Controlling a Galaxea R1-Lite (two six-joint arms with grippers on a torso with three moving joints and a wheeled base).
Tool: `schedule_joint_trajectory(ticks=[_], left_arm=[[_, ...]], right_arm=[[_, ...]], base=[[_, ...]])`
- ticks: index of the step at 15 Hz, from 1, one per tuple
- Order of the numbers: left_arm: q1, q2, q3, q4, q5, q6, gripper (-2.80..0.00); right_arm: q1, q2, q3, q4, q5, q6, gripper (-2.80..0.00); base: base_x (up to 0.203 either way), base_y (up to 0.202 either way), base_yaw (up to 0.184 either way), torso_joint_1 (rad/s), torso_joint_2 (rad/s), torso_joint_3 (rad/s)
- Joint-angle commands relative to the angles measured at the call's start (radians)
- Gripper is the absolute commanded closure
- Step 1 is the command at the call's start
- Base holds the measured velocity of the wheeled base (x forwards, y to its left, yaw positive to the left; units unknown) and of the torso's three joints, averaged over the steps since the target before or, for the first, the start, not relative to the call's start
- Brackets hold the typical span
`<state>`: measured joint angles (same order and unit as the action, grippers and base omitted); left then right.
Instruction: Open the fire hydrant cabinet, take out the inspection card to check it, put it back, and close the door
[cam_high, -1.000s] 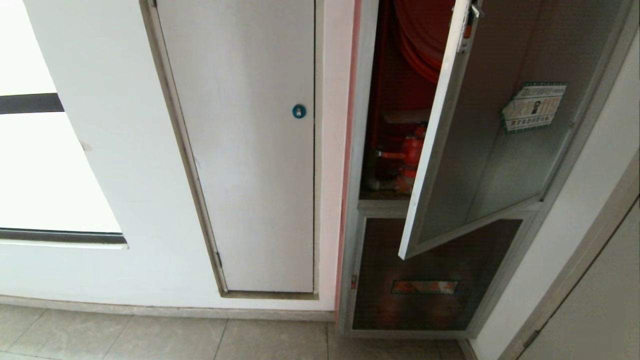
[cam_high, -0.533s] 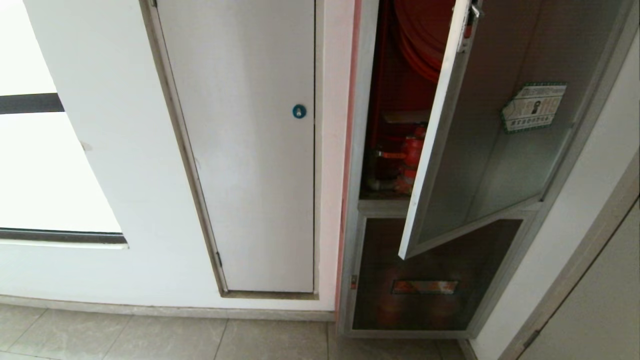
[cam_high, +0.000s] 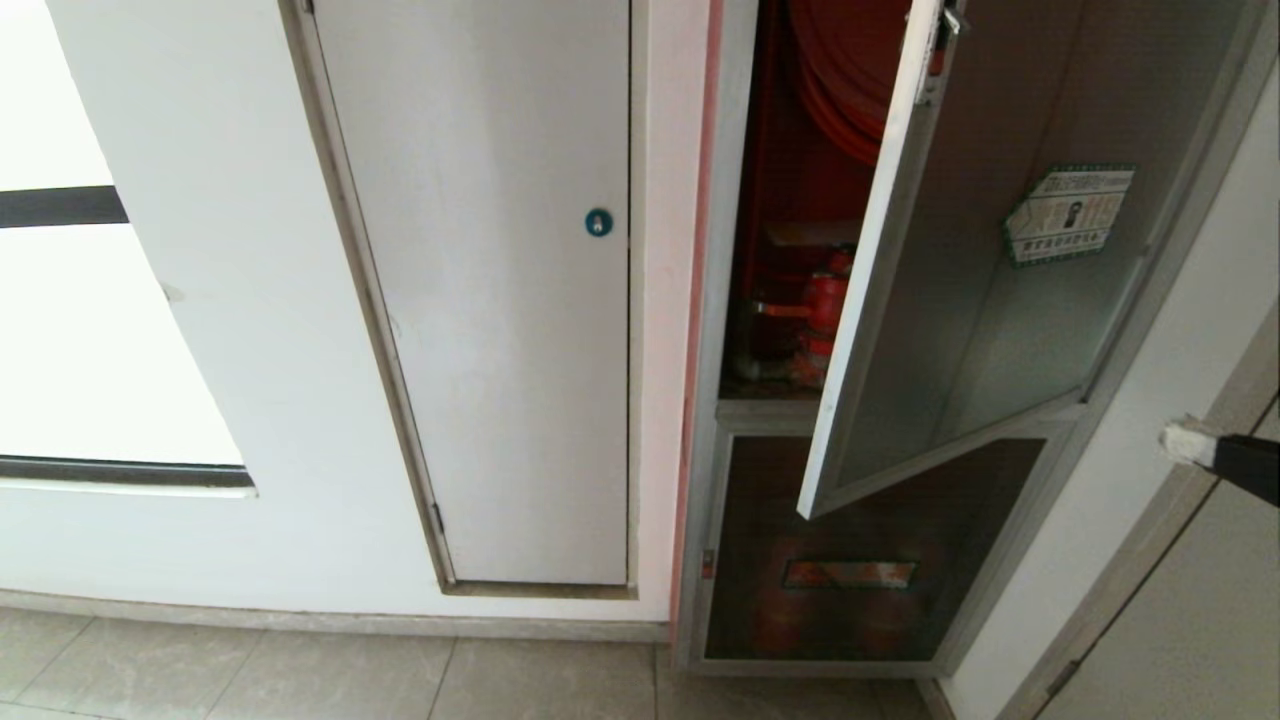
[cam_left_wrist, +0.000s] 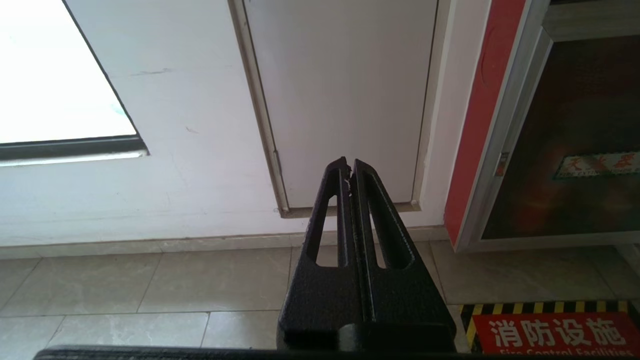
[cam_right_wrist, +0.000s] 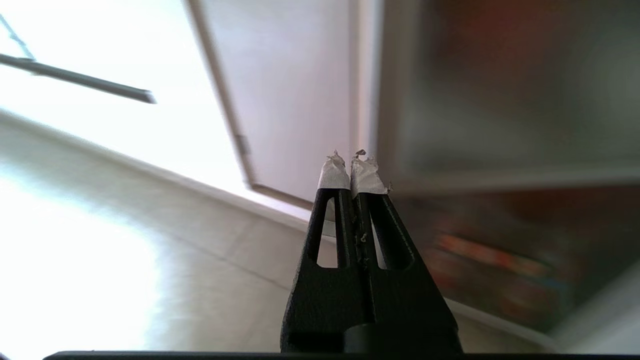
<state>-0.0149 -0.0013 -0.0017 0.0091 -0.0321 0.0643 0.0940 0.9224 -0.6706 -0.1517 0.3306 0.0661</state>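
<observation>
The fire hydrant cabinet, a tall brushed-metal frame set into a white wall, stands with its door swung partly open on the right-hand hinge side. The door's top runs out of the head view, and its dark tinted glass hides most of the red interior behind it. Through the gap show only a curved red hose reel, cut off above, and a red valve low in the compartment. The inspection card cannot be made out anywhere. A green-bordered white sticker sits on the glass, its print too small to read.

Below, a smaller dark panel with a red label is shut. To the left lies a plain white panel with a round blue lock, above a pale tiled floor.

The right hand enters at the right edge of the head view, only its white-taped tip and a stretch of black finger showing, well apart from the door; its wrist view is smeared but shows the two taped fingers pressed together, holding nothing. The left hand, black and slotted, is held out level, well above the floor, with its fingers likewise closed and empty, pointing at the white panel.
</observation>
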Motion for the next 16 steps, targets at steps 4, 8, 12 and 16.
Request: schedule_joint_trajectory(ticks=[4, 8, 12, 16], left_arm=[[0.001, 0.0, 0.0, 0.0, 0.0, 0.0, 0.0], [0.0, 0.0, 0.0, 0.0, 0.0, 0.0, 0.0], [0.0, 0.0, 0.0, 0.0, 0.0, 0.0, 0.0], [0.001, 0.0, 0.0, 0.0, 0.0, 0.0, 0.0]], right_arm=[[0.217, 0.326, -0.152, -0.047, -0.095, 0.084, 0.0], [0.333, 0.51, -0.208, -0.209, -0.228, 0.133, 0.0], [0.417, 0.658, -0.219, -0.447, -0.467, 0.132, 0.0], [0.463, 0.835, -0.247, -0.775, -0.695, 0.084, 0.0]], base=[[0.0, 0.0, 0.0, 0.0, 0.0, 0.0], [0.0, 0.0, 0.0, 0.0, 0.0, 0.0], [0.0, 0.0, 0.0, 0.0, 0.0, 0.0], [0.0, 0.0, 0.0, 0.0, 0.0, 0.0]])
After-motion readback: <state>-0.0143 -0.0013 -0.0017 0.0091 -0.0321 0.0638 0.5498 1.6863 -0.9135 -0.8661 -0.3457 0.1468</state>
